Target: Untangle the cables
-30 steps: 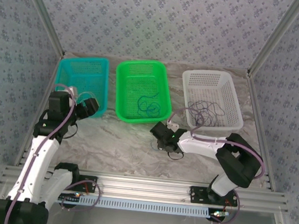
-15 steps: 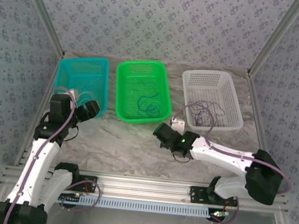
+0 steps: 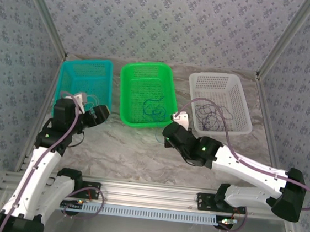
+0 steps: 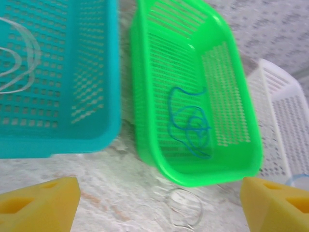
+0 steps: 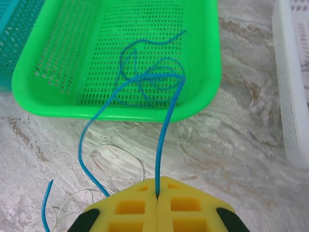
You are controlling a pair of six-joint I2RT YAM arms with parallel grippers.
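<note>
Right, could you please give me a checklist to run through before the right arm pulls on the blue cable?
1. Right pincer shut on the blue cable: ok.
2. Blue cable out of the green basket: ok; the loops inside are another blue cable, and the held one only hangs in front of the near rim.
3. Left pincer open, holding nothing: ok.
4. Clear cable on the table free of the blue one: cannot tell.
5. Dark cable inside the white basket: ok.
</note>
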